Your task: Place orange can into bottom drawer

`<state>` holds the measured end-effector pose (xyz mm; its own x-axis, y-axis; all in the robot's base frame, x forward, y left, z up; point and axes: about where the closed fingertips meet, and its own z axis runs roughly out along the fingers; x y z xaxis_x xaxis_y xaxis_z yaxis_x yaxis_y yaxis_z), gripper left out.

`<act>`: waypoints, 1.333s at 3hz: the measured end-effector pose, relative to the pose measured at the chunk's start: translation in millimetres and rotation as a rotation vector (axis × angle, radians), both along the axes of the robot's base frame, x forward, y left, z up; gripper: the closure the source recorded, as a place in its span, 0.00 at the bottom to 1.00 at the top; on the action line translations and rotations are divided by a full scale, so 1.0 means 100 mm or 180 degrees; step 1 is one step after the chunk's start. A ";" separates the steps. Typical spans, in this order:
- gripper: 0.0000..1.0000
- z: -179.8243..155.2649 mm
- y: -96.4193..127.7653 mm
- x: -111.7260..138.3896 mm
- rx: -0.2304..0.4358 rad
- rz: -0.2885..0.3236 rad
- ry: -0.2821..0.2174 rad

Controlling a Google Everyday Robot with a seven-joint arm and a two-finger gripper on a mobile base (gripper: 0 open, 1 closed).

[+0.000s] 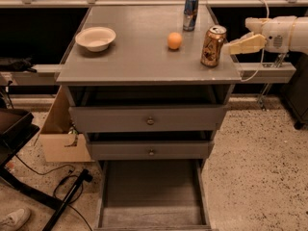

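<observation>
bottom drawer (152, 203): nearest to us, pulled out at the foot of the cabinet
knobbed drawers (150, 121): two above it, both slightly out
bench (134, 61): grey top carrying everything else
white bowl (96, 37): left side
orange fruit (174, 40): middle
orange can (213, 45): upright near the right front corner of the bench
end effector (239, 45): just right of the orange can, level with it; we cannot tell whether clenched or released
blue-silver can (190, 12): upright at the far edge
</observation>
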<state>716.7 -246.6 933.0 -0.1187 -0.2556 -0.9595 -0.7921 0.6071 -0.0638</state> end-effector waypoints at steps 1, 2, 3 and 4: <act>0.00 -0.04 0.07 0.21 0.0109 0.0062 -0.0022; 0.00 -0.15 0.17 0.45 0.0239 0.0160 -0.0143; 0.00 -0.23 0.22 0.57 0.0298 0.0230 -0.0235; 0.00 -0.38 0.30 0.66 0.0352 0.0307 -0.0242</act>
